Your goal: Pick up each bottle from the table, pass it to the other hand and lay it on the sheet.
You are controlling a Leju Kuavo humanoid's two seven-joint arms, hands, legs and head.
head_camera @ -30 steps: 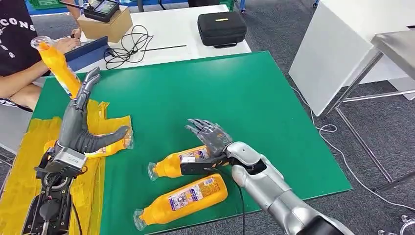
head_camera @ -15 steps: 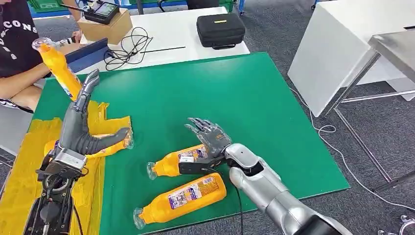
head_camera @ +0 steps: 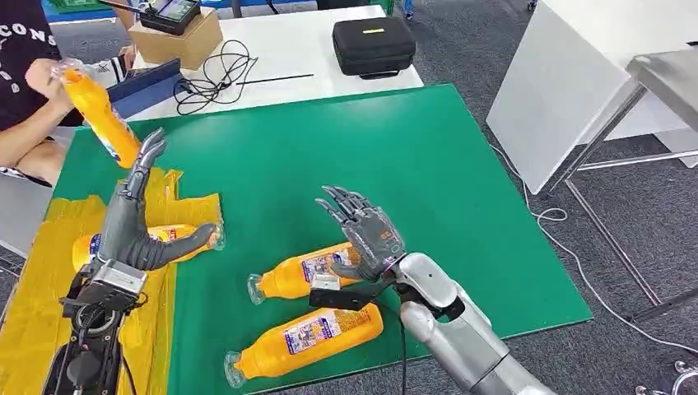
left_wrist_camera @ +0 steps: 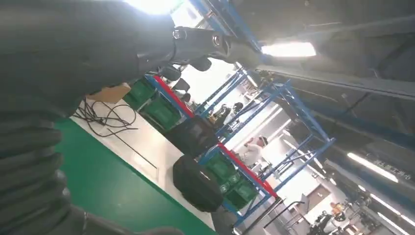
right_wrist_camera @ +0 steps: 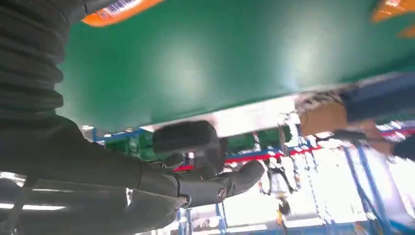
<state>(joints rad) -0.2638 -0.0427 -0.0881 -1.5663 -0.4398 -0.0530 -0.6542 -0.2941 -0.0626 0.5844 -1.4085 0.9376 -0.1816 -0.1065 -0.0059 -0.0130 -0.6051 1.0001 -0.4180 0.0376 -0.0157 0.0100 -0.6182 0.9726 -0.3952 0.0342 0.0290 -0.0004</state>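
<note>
Bottles of orange plastic with clear caps and printed labels tell the progress: one point(head_camera: 148, 243) lies on the crumpled yellow sheet point(head_camera: 37, 280) just behind the left hand point(head_camera: 136, 222), so that one looks delivered, while a person's hand point(head_camera: 41, 78) is near another point(head_camera: 99, 111) standing beyond it. Two more lie on the green table mat point(head_camera: 411, 156), one point(head_camera: 300, 271) touching or just under the right hand point(head_camera: 366, 234) and one point(head_camera: 309, 333) nearer the robot. Both hands hold nothing, fingers spread wide.

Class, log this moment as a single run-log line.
left hand: open, above bottle on sheet | right hand: open, over middle bottle | near bottle: on table | person's hand: near standing bottle
</note>
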